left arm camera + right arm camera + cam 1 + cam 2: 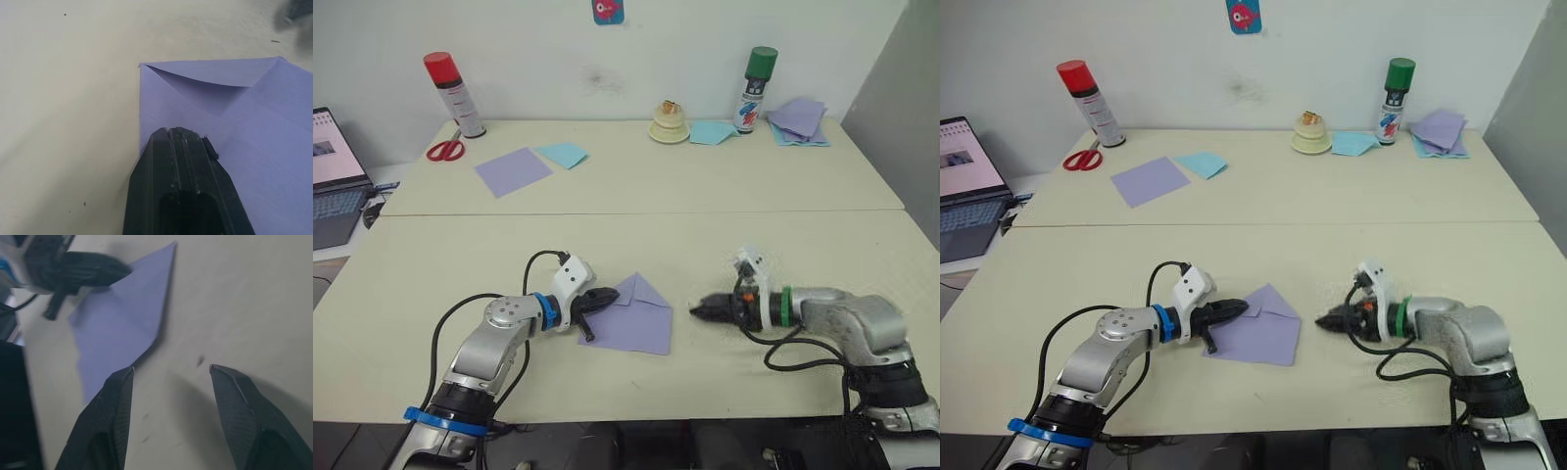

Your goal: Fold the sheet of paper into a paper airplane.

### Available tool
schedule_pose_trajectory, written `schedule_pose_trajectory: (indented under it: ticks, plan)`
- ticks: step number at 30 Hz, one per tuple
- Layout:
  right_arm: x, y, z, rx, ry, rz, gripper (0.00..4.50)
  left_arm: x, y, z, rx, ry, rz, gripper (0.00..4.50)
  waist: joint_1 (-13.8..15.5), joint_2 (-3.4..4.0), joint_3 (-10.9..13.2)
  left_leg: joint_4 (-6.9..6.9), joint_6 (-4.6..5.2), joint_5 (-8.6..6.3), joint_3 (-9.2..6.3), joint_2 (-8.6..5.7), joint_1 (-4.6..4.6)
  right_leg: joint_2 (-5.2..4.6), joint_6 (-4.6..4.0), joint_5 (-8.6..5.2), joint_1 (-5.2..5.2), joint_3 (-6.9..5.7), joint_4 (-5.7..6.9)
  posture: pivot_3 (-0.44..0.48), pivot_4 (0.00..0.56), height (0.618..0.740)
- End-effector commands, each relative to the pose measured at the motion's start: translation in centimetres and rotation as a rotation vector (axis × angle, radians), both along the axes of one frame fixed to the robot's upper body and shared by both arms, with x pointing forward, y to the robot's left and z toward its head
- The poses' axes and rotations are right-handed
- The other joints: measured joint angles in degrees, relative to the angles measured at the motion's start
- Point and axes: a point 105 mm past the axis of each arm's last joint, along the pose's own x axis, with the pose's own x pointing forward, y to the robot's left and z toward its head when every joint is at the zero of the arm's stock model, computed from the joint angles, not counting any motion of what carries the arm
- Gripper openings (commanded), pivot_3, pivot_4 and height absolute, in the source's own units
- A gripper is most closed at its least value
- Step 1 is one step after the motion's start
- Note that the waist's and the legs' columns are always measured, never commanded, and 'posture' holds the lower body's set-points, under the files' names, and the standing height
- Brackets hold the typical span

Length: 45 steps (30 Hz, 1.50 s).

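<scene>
On the counter, the sheet of paper has two corners folded into a point. It is pressed by the closed left end effector; the right end effector is spread beside it. Most folds remain.

This looks like a lab or office room set up for robot trials. Two plain cream desks stand pushed together against a bare white wall. Along the far edge sit two spray cans, scissors and loose coloured paper. An open laptop stands off the far left corner.
</scene>
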Motion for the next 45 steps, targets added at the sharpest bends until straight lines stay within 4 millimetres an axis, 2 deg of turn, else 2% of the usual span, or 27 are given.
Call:
schedule_pose_trajectory:
  ticks: [1,4,9,16,22,25,30,35,38,40,45]
  plan:
    - [-0.5,0.7,0.3,0.075,0.120,-0.048,2.36,-0.6,0.2,-1.9,0.035,0.062,0.014,0.00,0.02,0.01,-0.01,0.00,0.00,0.00,0.00,0.00,0.00,0.01,0.00,0.00,0.00,-0.01,0.01,0.000,0.150,0.740]
    - [-0.2,1.5,-0.2,0.118,0.178,-0.101,2.36,-0.7,0.2,-1.9,0.037,0.059,0.013,0.00,0.04,0.02,-0.01,0.00,0.00,0.00,0.00,-0.03,-0.01,0.01,0.01,0.00,-0.01,-0.01,-0.01,0.000,0.150,0.740]
    - [1.0,3.9,-0.5,0.274,0.277,-0.181,2.36,-0.8,0.0,-1.9,0.039,0.057,0.010,0.00,-0.01,0.07,-0.04,-0.03,-0.01,0.00,0.03,-0.04,-0.02,0.01,-0.01,0.01,-0.08,0.02,0.03,0.000,0.150,0.740]
    - [2.7,4.5,-0.5,0.330,0.329,-0.273,2.36,-0.9,0.0,-1.8,0.043,0.053,0.003,0.00,-0.10,0.09,-0.05,-0.03,0.00,0.00,0.05,-0.04,-0.01,0.03,-0.01,0.01,-0.10,0.03,0.04,0.000,0.150,0.740]
    - [2.8,4.4,-0.6,0.310,0.326,-0.275,2.36,-1.0,0.1,-1.8,0.045,0.053,0.005,0.00,-0.14,0.10,-0.05,-0.04,0.00,0.00,0.06,-0.03,-0.01,0.04,-0.01,0.01,-0.10,0.02,0.04,0.000,0.150,0.740]
    - [2.6,4.6,-0.9,0.269,0.315,-0.273,1.78,-0.9,0.1,-1.8,0.044,0.053,0.006,0.00,-0.15,0.10,-0.05,-0.04,0.00,0.00,0.06,-0.03,-0.01,0.04,-0.01,0.01,-0.09,0.03,0.04,0.000,0.150,0.740]
    - [2.9,4.7,-0.8,0.253,0.297,-0.270,0.07,-0.8,0.2,-1.8,0.042,0.052,0.009,0.00,-0.19,0.08,-0.24,-0.04,0.00,0.00,0.06,0.00,0.07,0.06,0.00,0.01,-0.02,0.02,0.03,0.000,0.150,0.740]
    - [3.1,4.6,-0.8,0.229,0.277,-0.273,0.03,-0.5,0.2,-1.3,0.032,0.041,0.010,0.00,-0.20,0.08,-0.25,-0.03,0.00,0.00,0.05,0.01,0.17,0.08,0.16,-0.09,0.10,0.01,0.00,0.000,0.150,0.740]
    - [3.2,4.7,-0.6,0.216,0.257,-0.265,0.03,0.3,-0.7,1.3,-0.080,-0.020,-0.007,0.00,-0.19,0.08,-0.24,-0.03,0.00,0.00,0.05,0.01,0.16,0.08,0.16,-0.09,0.10,0.01,-0.01,0.000,0.150,0.740]
    - [3.3,4.8,-0.4,0.211,0.245,-0.258,0.03,0.2,-1.5,2.3,-0.113,-0.022,-0.052,0.00,-0.19,0.06,-0.23,-0.03,0.00,0.00,0.04,0.01,0.13,0.08,0.16,-0.09,0.09,0.00,-0.01,0.000,0.150,0.740]
    - [3.5,5.1,0.0,0.216,0.231,-0.241,0.03,-0.5,-2.9,2.0,-0.070,0.022,-0.156,0.00,-0.21,0.06,-0.22,-0.03,0.00,0.00,0.05,0.00,0.00,0.08,0.01,0.00,-0.04,0.01,-0.01,0.000,0.150,0.740]
